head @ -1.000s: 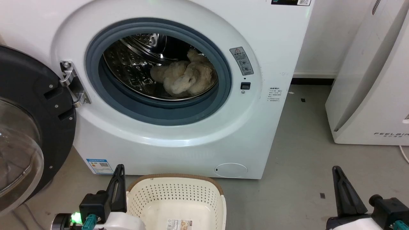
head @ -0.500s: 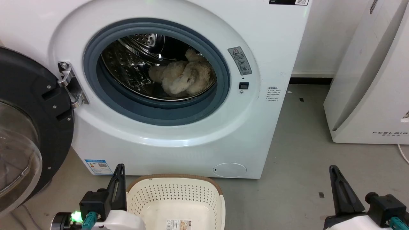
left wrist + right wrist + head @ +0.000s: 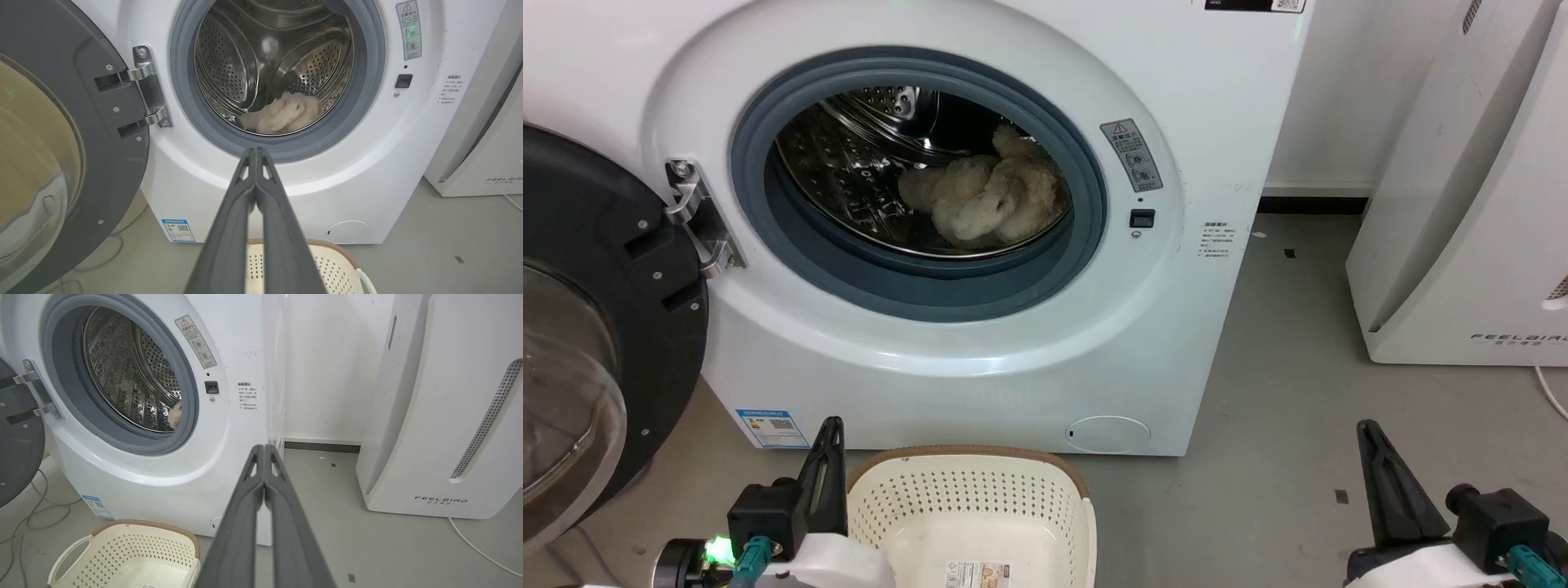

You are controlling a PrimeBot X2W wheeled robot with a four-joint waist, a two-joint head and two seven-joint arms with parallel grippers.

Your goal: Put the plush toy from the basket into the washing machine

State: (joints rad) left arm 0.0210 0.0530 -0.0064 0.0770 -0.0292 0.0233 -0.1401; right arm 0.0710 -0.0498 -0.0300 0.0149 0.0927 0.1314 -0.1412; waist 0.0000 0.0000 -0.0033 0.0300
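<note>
Plush toy lies inside the washing machine in the head view, a cream heap low at the right of the steel drum, behind the grey gasket. The door stands swung open at the machine's left. On the floor, just before the machine's lower front, stands the basket. What shows of its inside is perforated wall and a printed label on the bottom. The left gripper rises just beside the basket's left rim. The right gripper is well off to the basket's right. Each shows as one narrow dark blade.

In the left wrist view, the left gripper has its fingers pressed together to the tips, holding nothing, and points at the lower gasket. The toy rests at the bottom of the drum beyond. The basket's brown rim shows beside the fingers.

In the right wrist view, the right gripper is likewise drawn together and empty, in line with the machine's right front edge. A sliver of cream fur peeks past the right side of the opening. The basket sits at the lower left on the floor. A white FEELBIRD appliance stands at the right.
</note>
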